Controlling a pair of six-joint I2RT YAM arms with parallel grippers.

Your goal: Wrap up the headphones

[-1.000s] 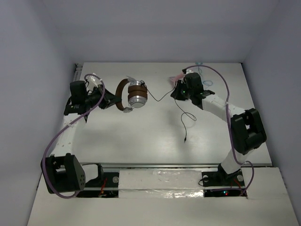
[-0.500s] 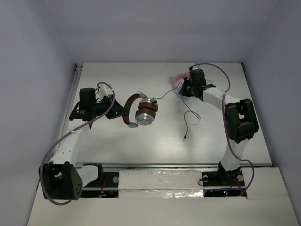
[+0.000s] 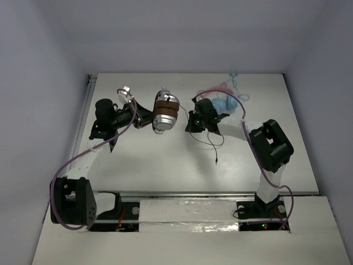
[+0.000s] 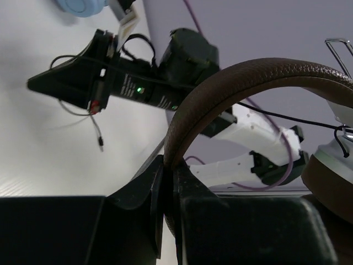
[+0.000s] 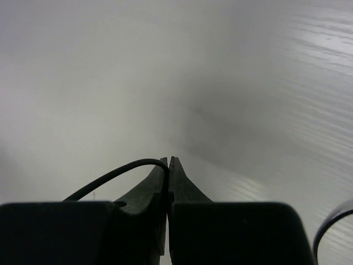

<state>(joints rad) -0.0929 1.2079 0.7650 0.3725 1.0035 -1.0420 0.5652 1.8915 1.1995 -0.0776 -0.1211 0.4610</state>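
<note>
The headphones (image 3: 164, 111), with silver-and-brown earcups, hang in the air over the back middle of the table. My left gripper (image 3: 144, 117) is shut on their brown headband (image 4: 231, 83), which arches up from between the jaws in the left wrist view. My right gripper (image 3: 189, 126) is just right of the earcups and shut on the thin dark cable (image 5: 116, 172), which loops out to the left of the closed jaws in the right wrist view. The cable's free end (image 3: 216, 154) trails down to the table, its plug near the middle.
Small pink-and-light-blue headphones (image 3: 225, 102) lie at the back right, behind my right arm. The table's left edge rail (image 3: 88, 88) runs beside my left arm. Grey walls enclose the back and sides.
My left gripper turned and carried the headphones slightly right and up. My right gripper swung left from the back right with the cable, ending close to the earcups. The pink-and-blue headphones are uncovered.
</note>
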